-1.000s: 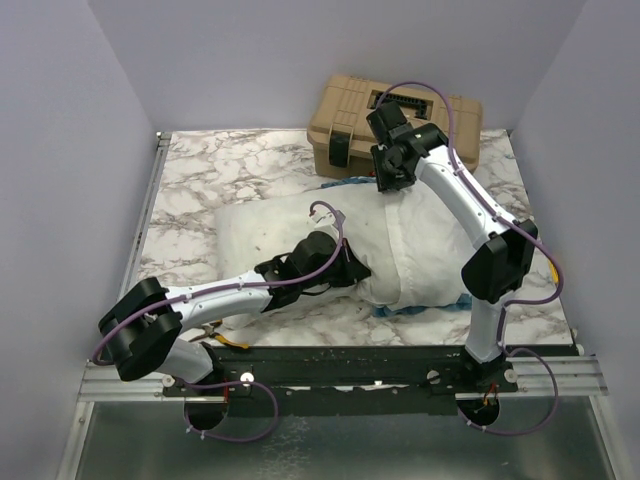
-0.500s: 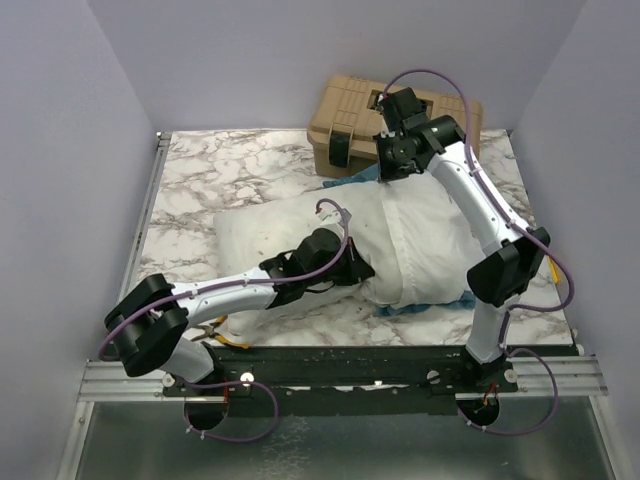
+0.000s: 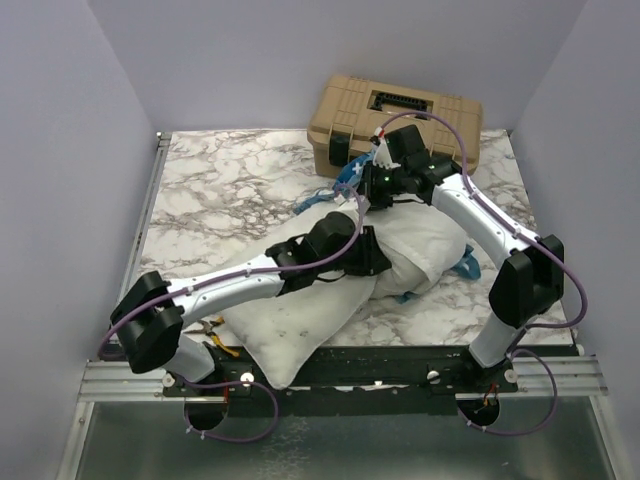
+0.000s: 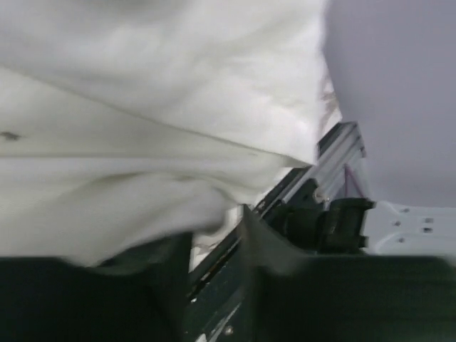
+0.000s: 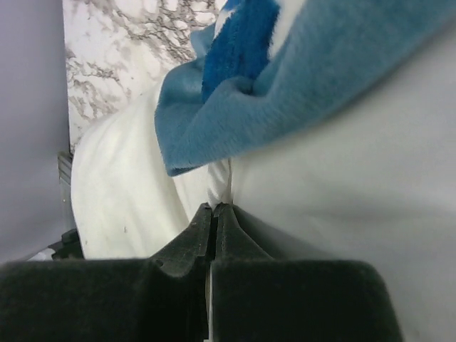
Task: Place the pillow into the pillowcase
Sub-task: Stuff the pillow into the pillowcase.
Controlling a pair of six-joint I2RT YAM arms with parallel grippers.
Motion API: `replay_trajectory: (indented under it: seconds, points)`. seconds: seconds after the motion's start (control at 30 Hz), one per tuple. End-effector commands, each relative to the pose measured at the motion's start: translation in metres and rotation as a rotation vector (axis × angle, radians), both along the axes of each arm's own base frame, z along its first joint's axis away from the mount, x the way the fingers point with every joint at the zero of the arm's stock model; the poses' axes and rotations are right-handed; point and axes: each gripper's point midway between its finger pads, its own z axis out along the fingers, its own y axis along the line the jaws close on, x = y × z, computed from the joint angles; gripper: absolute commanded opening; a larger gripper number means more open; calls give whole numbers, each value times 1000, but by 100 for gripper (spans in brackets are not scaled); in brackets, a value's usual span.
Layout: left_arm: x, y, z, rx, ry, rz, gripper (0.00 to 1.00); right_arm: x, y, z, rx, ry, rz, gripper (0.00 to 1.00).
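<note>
No writing, label, brand or number can be read in any view. The tan case [image 3: 400, 118] at one o'clock on the table [image 3: 230, 180], the pillow [image 3: 290, 330] and the pillowcase [image 3: 430, 240] show no legible marks.

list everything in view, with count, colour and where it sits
pillow: 1, white, lying diagonally on the table, near end hanging over the front edge, far end running under the left arm toward the pillowcase
pillowcase: 1, white side showing, blue frilled edging, right of centre
toolbox: 1, tan with dark latches, back of the table, lid down
small item: 1, yellow and black, front left under the left arm; too small to identify
table: 1, white and grey marble pattern
left gripper: 1, black, against the pillow's white fabric mid-table; grip unclear
right gripper: 1, black, shut on the pillowcase edge by the blue frill, just in front of the toolbox
</note>
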Motion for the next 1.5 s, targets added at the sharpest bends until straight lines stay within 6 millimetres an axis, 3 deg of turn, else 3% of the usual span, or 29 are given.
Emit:
replay_trajectory:
  seconds: [0.0, 0.1, 0.2, 0.27, 0.43, 0.57, 0.63, 0.73, 0.83, 0.87, 1.03, 1.17, 1.33, 1.47]
  points:
    - [7, 8, 136, -153, -234, 8, 54, -3, 3, -13, 6, 47, 14, 0]
    - [15, 37, 161, -131, -291, 115, 76, 4, 0, -17, -14, 50, 2, 0]
    - [33, 64, 159, -29, -336, 219, 82, 10, 1, -14, -4, 43, -4, 0]
    - [52, 84, 138, 85, -305, 292, 82, 12, 2, -11, 1, 40, -3, 0]
    - [86, 117, 56, 253, -123, 324, 84, 16, 3, 3, 14, 24, -4, 0]
    - [77, 102, 9, 326, -56, 153, 87, 20, 2, 20, 33, 11, -3, 0]
    - [68, 85, -2, 279, -24, 60, 78, 22, 7, 37, 64, -4, 15, 0]
    - [62, 61, 17, 149, -69, -6, 46, 18, 20, 64, 153, 10, 62, 0]
    - [69, 45, 59, -22, -176, 21, 4, 1, 38, 91, 298, 76, 136, 0]
    - [73, 42, 74, -88, -209, 46, 0, -8, 44, 97, 338, 101, 155, 0]
    - [87, 51, 134, -391, -328, 216, 0, -62, 67, 130, 522, 167, 233, 0]
    - [100, 64, 152, -470, -394, 336, 0, -100, 69, 155, 651, 205, 261, 0]
    - [108, 85, 169, -554, -507, 478, 0, -122, 58, 191, 746, 204, 259, 0]
    - [94, 84, 208, -670, -645, 444, 0, -134, 51, 221, 813, 181, 272, 0]
